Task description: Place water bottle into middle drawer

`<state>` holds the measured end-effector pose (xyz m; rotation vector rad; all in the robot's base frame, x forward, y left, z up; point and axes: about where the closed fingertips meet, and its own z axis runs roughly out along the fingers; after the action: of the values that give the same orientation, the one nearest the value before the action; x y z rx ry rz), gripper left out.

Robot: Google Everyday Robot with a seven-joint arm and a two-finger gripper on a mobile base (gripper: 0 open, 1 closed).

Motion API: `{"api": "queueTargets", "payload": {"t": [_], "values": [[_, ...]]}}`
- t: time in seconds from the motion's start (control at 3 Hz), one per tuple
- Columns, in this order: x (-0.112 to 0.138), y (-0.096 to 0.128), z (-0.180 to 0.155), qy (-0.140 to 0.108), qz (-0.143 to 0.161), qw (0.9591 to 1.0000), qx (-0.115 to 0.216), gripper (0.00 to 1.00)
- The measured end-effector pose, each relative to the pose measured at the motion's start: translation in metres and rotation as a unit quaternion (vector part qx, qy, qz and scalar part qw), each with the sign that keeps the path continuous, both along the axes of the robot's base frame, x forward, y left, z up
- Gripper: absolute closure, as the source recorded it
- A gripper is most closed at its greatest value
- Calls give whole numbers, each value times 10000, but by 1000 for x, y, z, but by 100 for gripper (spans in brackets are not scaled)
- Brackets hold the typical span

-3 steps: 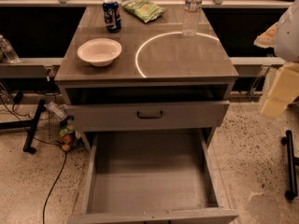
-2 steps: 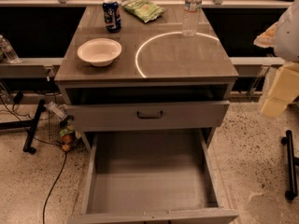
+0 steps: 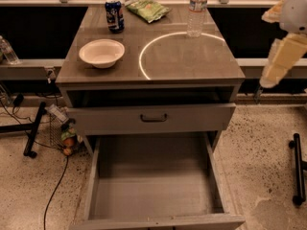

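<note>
- My gripper [image 3: 278,63] hung off the right side of the cabinet [image 3: 192,66], some way above its top and well apart from it. It was open, and I saw nothing in it.
- Only the arm had shifted from a second before: bottle and drawers sat as they were, so I judged the reach had begun.
- The water bottle [image 3: 196,8] stood upright at the far right of the cabinet top, on the far edge of the bright ring [image 3: 142,56].
- The bowl [image 3: 101,52], blue soda can [image 3: 114,15] and green snack bag [image 3: 147,7] kept to the left and far middle of the cabinet top, apart from the bottle. A grasp from the right looked unobstructed.
- The middle drawer [image 3: 153,195] was pulled far out at the cabinet's front, with a bare floor and thin walls.
- The upper drawer front [image 3: 153,118] jutted slightly over its back part, so I judged lowering nearer the front lip safer.
</note>
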<state>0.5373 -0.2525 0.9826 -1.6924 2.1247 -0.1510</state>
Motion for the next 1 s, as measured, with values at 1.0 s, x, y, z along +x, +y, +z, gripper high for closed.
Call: {"api": "queueTargets", "payload": {"t": [1.0], "values": [[149,-21,2,-831,-50,9946,617,0]]}}
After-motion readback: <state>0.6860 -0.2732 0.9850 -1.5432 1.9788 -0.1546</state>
